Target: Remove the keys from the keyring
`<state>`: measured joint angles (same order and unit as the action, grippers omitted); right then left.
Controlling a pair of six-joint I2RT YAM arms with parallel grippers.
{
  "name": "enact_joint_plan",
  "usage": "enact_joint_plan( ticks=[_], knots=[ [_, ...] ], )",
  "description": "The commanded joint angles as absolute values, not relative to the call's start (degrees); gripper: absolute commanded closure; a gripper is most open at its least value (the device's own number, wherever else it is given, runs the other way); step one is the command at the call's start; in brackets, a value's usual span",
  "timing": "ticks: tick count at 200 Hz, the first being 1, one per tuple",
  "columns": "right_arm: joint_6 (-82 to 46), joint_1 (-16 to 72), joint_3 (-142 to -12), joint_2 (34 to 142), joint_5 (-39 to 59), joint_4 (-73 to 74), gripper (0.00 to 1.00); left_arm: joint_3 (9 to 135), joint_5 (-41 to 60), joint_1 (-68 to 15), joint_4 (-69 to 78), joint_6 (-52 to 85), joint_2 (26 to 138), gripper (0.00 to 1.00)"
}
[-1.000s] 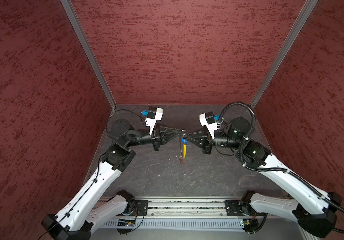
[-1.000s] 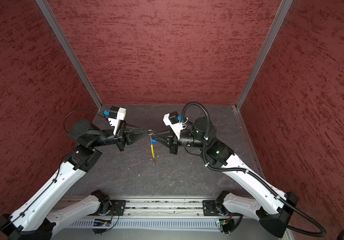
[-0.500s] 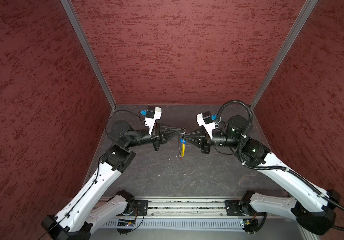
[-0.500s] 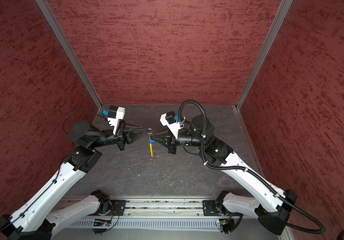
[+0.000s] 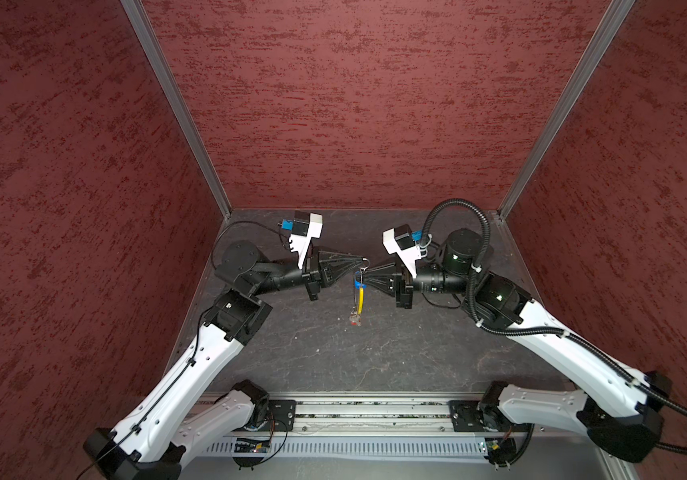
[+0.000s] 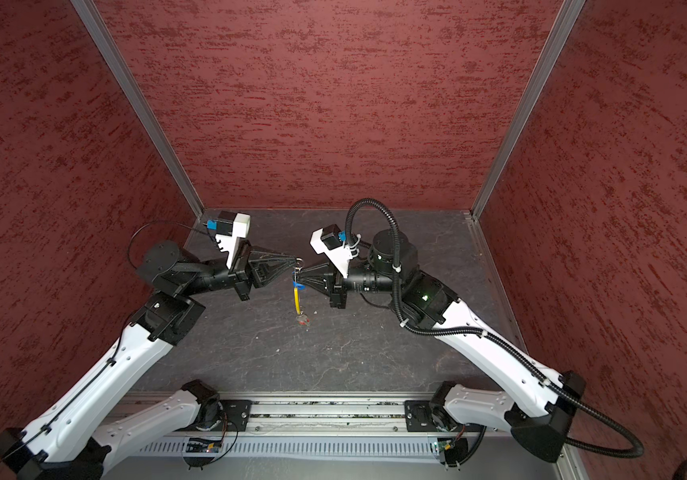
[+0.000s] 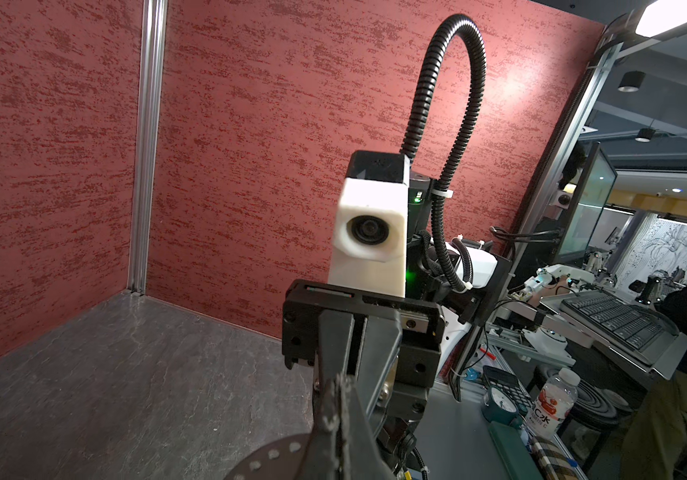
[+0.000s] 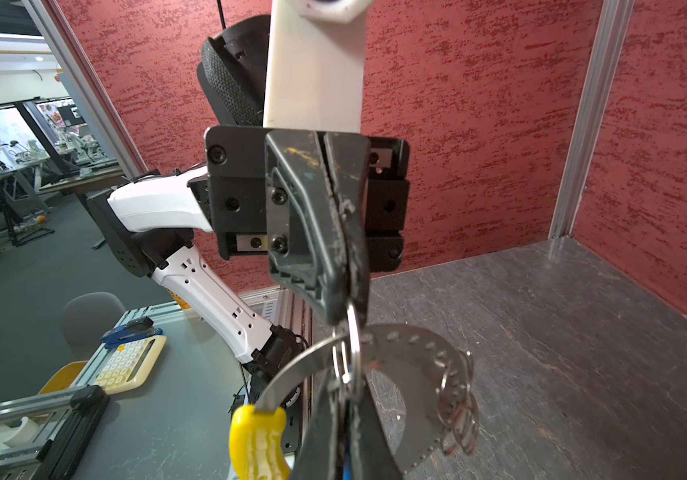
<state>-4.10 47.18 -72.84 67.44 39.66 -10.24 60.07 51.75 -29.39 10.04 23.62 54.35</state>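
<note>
**Both jaws shut, keyring held in the air over the table**

My two sets of jaws meet tip to tip above the middle of the table (image 5: pixel 375 357). The keyring (image 8: pixel 425 365) hangs between them, clear of the table.

My left jaws are pressed together on a silver split ring (image 8: pixel 352 332) at the keyring's top. The right wrist view shows that ring coming straight out of their tips. My right jaws are together too, just under the left jaws and nearer the table. A sliver of blue shows between them in the right wrist view. In both top views the blue key (image 5: pixel 358 284) (image 6: pixel 298 286) sits right at their tips, so I take it they are clamped on that key (the contact itself is hidden from me).

Below them the yellow sleeve (image 5: pixel 361 299) (image 6: pixel 297 301) hangs nearly straight down toward the table. The red key (image 5: pixel 354 319) (image 6: pixel 302 319) dangles lowest, still high over the table. Neither key is off the keyring.

In the right wrist view the keyring's flat metal band, punched with small holes along its edge, curves up out of the sleeve. A bunch of small split rings (image 8: pixel 458 411) hangs from its other side. The left wrist view catches only an edge of that band (image 7: pixel 271 457) beneath my left jaws.
</note>
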Motion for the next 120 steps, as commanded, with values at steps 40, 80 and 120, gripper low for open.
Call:
enact_joint_plan(
  ticks=[40, 80, 120],
  knots=[
    [-2.46, 47.98, -75.06, 66.70, 38.31, -12.43, 1.00, 60.17, 51.36, -29.87, 11.29, 23.74, 54.26, 1.00],
    [-3.40, 47.97, -74.61, 65.33, 35.43, -12.04, 0.70, 60.04, 50.98, -30.06, 10.39, 23.38, 53.81, 1.00],
    [-7.49, 44.99, -69.91, 60.11, 31.43, -5.95, 0.48, 60.12, 50.41, -30.15, 9.37, 22.59, 52.67, 1.00]
  ],
)
